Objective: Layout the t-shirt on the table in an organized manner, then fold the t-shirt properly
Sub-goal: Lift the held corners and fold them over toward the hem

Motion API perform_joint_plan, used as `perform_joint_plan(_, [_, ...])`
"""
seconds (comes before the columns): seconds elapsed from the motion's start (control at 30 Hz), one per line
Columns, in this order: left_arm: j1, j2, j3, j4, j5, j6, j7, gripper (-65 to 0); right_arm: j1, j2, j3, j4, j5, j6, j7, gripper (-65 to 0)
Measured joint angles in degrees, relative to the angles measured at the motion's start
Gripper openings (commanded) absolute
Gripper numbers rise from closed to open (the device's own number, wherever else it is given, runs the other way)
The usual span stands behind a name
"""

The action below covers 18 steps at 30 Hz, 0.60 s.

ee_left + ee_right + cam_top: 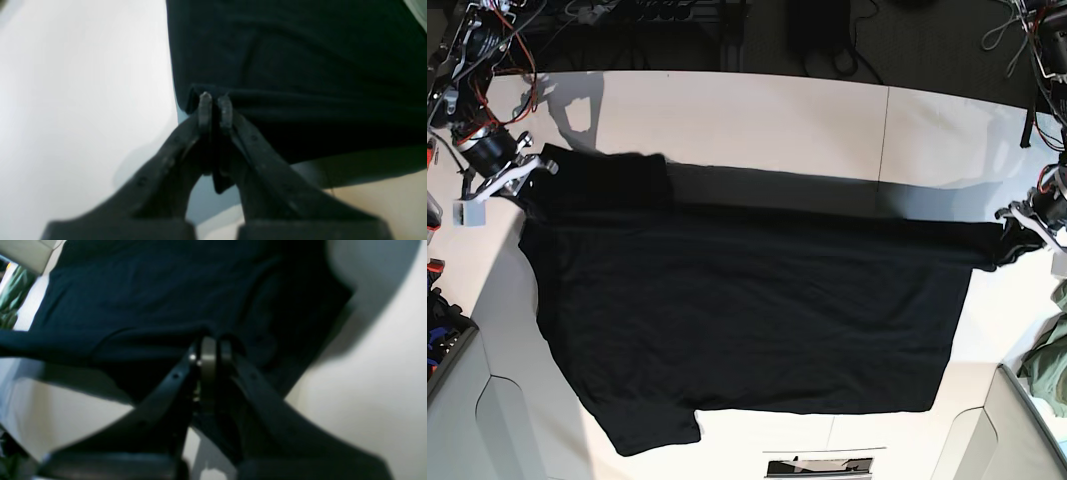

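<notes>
Both end effectors, left [215, 100] and right [213, 345], pinch the shirt [747, 310], stretched across the counter [777, 110]. Keep tension even and lower together, so it lies flat.

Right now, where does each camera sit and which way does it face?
Left wrist: behind the left pincer, looking along it at the t-shirt edge it pinches.
Right wrist: behind the right pincer, shut on the cloth.
Base: overhead, looking down on the table with the shirt stretched between both arms.
Shared: all three show the black shirt and white tabletop.
</notes>
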<state>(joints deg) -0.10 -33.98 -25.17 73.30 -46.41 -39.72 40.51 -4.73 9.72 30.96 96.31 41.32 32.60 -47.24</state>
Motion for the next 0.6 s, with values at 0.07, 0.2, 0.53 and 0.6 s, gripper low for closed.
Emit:
perform_joint_plan(0.07, [-2.1, 0.0, 1.4, -1.2, 0.5, 0.0, -0.2, -65.0, 2.2, 0.0, 0.0, -0.9, -0.8, 0.1, 0.1, -65.0])
perform_joint_plan(0.2, [-6.8, -0.2, 7.2, -5.9, 4.7, 0.1, -3.7, -65.0, 7.7, 0.8, -0.7, -6.6, -1.8, 0.2, 0.4, -65.0])
perform_joint_plan(0.53, [-15.9, 0.3, 13.9, -17.5, 8.9, 0.0, -8.0, -65.0, 19.2, 1.9, -1.5, -19.1, -2.2, -0.2, 1.0, -65.0])
perform_joint_plan(0.6, [-16.7, 0.4, 13.9, -17.9, 8.9, 0.0, -8.0, -65.0, 20.7, 1.9, -1.5, -21.0, -2.6, -0.2, 1.7, -65.0])
